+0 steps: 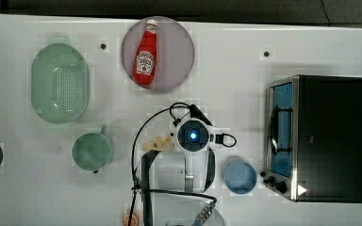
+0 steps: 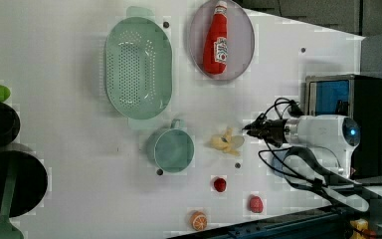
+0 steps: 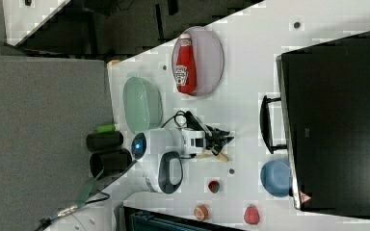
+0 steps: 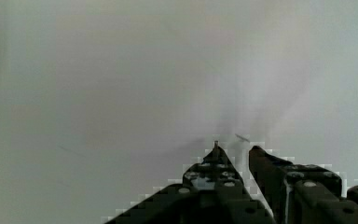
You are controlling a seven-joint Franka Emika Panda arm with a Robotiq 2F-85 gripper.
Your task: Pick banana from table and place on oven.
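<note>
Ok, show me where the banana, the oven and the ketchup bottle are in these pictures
banana [image 2: 226, 141], left view, middle of the peeled fruit on the table.
oven [image 1: 332, 136], top view, black top panel.
ketchup bottle [image 1: 145, 60], top view, its white label, lying on the round plate.

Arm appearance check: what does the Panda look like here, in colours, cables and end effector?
The arm is glossy white with black joint sections and a round blue light glowing on its wrist housing. Black cables loop around the wrist and trail back toward the base. The end effector is black, with two slim tapering fingers and small silver screw heads along their bodies.
</note>
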